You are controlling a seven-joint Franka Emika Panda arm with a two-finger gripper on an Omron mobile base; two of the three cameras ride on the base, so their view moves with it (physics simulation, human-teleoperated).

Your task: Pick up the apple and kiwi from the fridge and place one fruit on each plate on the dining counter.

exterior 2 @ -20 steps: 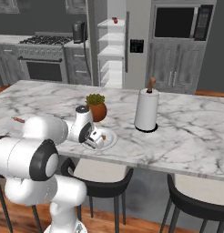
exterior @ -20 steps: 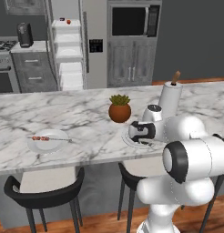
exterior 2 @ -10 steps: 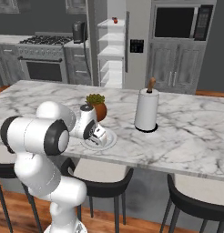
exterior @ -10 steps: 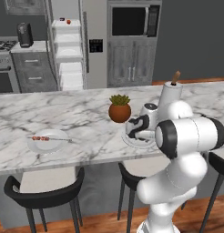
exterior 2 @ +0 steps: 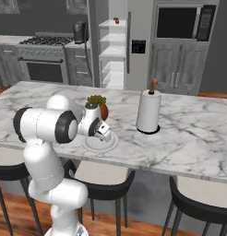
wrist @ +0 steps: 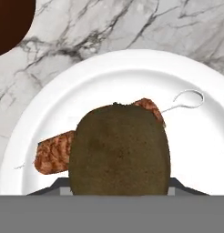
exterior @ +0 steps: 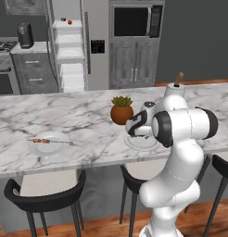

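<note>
- Right, the placing step is in hand: the kiwi [wrist: 119, 150] sits between the jaws [exterior 2: 102, 132], low over a plate [wrist: 109, 73] on the tabletop [exterior: 88, 120].
- The finger tips are hidden behind the fruit in the hand view, but the kiwi hangs square ahead of them, so I judge the jaws clamped on it.
- Under the kiwi lies a skewer [wrist: 52, 152] of reddish-brown meat chunks on a thin wire with a loop at its end.
- Next move, by my reckoning: lower a touch, part the jaws, and let the fruit settle without rolling off the skewer.
- The kiwi is oval, matte, fuzzy brown; the plate is smooth, shallow, white.
- The apple [exterior: 69, 21], small and red, waits on the top shelf of the open fridge [exterior: 69, 69], far beyond the jaws.
- A second plate [exterior: 48, 143] sits well off to the side.
</note>
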